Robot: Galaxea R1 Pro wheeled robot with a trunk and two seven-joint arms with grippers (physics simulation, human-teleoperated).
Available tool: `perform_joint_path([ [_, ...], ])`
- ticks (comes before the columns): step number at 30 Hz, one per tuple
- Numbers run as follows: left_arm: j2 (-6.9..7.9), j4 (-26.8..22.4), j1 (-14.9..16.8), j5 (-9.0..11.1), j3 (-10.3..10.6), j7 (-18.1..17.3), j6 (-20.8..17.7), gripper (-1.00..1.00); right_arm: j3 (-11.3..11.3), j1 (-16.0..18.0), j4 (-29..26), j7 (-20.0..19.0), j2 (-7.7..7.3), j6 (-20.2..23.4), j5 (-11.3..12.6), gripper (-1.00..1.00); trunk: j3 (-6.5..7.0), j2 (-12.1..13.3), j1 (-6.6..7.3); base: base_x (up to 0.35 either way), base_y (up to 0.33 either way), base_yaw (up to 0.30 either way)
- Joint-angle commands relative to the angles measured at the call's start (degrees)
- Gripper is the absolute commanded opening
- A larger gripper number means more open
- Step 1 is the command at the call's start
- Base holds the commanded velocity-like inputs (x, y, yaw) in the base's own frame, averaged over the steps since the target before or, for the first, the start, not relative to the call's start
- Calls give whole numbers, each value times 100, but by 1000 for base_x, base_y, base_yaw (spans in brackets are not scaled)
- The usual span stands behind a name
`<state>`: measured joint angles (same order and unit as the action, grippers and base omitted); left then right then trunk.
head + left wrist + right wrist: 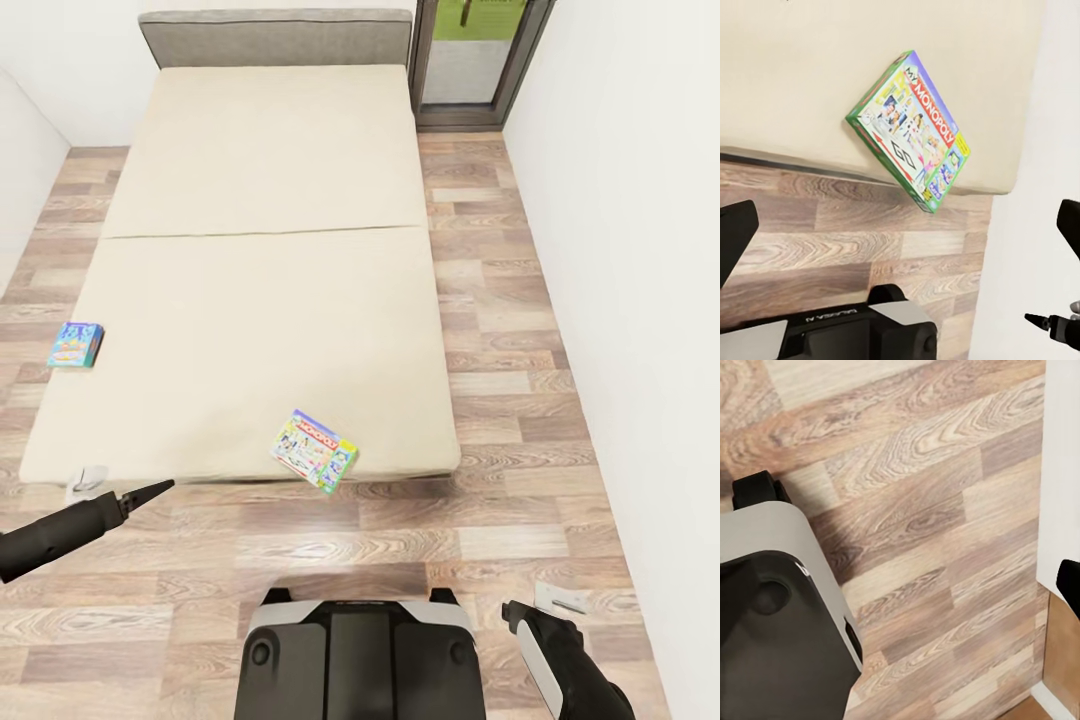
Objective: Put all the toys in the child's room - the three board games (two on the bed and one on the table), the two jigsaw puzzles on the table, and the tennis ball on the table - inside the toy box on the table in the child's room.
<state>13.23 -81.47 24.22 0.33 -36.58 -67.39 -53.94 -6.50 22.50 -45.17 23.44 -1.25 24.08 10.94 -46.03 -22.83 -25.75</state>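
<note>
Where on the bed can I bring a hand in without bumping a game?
The bed is bare across its middle and up to the headboard. The only clutter is the blue board game at its left edge and the green-edged board game overhanging the near edge. The stretch of near edge between them is free.

I see 2 board games on the bed (260, 300), well apart from each other. The green-edged board game (315, 451) lies flat at the bed's near edge, a little right of centre, turned at an angle so 1 corner pokes out past the mattress edge over the wood-plank floor. From the left wrist view I read "My Monopoly" on its lid, with a red banner and cartoon figures. The blue board game (76, 344) is at the bed's left edge, farther away, flat, with its outer side hanging slightly off the mattress.
</note>
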Motion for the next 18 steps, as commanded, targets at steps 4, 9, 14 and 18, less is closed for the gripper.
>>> perform_joint_path([
  [4,-3,-1,3,1,-3,-14,-56,100,8,0,-10,38,-1,17,57,100,32,-8,-3,-14,8,0],
  [9,-5,-2,3,-3,-5,-13,-55,100,8,0,-10,38,1,17,57,100,78,-8,-3,-26,31,0],
  [14,-9,-4,3,-4,3,-11,-55,100,8,0,-10,38,2,17,57,100,125,-8,-3,-60,140,0],
  [18,-12,-6,3,-4,5,-11,-56,100,10,0,-10,38,2,17,57,100,163,-8,-3,-22,189,0],
])
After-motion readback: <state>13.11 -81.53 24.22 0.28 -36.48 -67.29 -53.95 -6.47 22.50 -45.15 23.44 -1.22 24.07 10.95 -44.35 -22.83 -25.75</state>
